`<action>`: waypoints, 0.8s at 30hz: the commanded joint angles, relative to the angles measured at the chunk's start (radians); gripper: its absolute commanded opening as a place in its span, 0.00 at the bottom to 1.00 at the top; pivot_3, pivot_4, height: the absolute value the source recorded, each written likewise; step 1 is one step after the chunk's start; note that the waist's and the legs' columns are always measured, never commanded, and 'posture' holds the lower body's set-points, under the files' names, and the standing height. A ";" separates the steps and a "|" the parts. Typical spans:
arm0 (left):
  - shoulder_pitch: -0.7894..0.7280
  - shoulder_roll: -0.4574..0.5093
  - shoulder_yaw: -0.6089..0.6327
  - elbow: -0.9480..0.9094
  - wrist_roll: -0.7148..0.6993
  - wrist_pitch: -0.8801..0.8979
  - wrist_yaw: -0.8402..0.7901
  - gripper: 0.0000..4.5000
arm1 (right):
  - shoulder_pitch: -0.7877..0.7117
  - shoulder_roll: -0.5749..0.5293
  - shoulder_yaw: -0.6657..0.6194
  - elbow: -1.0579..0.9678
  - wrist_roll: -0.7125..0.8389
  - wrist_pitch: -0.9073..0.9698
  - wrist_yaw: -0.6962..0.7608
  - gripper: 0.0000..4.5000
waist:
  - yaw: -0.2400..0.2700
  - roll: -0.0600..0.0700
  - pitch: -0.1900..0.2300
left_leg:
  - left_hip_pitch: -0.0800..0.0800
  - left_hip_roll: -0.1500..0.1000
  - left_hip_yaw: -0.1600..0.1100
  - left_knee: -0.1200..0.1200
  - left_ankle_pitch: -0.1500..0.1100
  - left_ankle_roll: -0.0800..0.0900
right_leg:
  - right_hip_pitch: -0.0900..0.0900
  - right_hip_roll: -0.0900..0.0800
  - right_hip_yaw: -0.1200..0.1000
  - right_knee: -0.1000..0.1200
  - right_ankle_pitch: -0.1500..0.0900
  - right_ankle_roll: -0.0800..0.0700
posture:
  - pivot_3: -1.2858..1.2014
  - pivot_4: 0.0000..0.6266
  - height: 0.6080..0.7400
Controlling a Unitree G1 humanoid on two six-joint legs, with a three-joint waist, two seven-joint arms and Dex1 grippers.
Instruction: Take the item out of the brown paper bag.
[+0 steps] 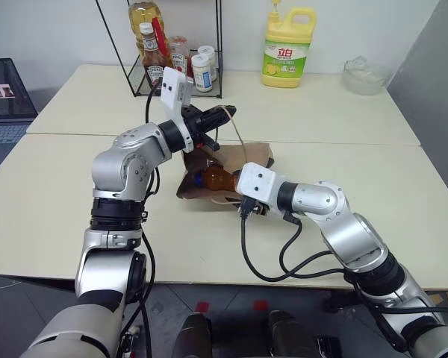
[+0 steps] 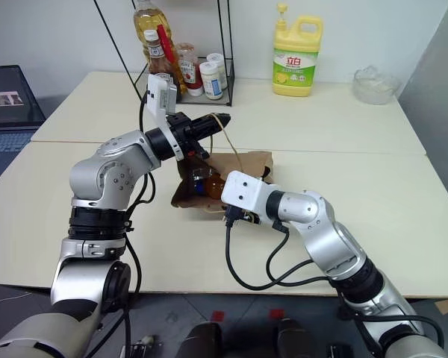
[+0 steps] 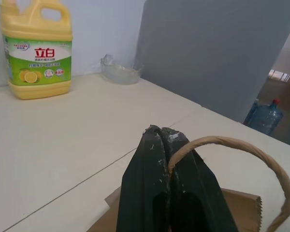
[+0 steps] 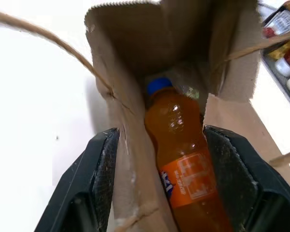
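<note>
Right wrist view: bottle [image 4: 183, 159] label illegible.

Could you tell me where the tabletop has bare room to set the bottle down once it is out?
Bare table lies left of the brown paper bag, and more right of it toward the glass bowl. It is crowded behind the bag, by the wire rack.
</note>
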 commanded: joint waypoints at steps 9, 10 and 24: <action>-0.003 0.006 0.021 -0.058 -0.017 -0.007 0.002 0.00 | 0.126 -0.092 -0.118 0.022 -0.104 -0.373 -0.194 0.64 | 0.000 0.000 0.000 | 0.000 0.000 0.000 0.000 0.000 0.000 | 0.000 0.000 0.000 0.000 0.000 0.000 | 0.52 0.24 1.00; -0.004 0.006 0.020 -0.057 -0.017 -0.007 0.001 0.00 | 0.138 -0.093 -0.118 0.018 -0.080 -0.390 -0.173 0.64 | 0.000 0.000 0.000 | 0.000 0.000 0.000 0.000 0.000 0.000 | 0.000 0.000 0.000 0.000 0.000 0.000 | 0.52 0.24 1.00; -0.005 0.004 0.017 -0.054 -0.016 -0.007 -0.002 0.00 | 0.165 -0.117 -0.132 -0.014 0.107 -0.410 0.024 0.64 | 0.000 0.000 0.000 | 0.000 0.000 0.000 0.001 0.000 0.000 | 0.001 0.000 0.000 0.000 0.000 0.000 | 0.52 0.24 1.00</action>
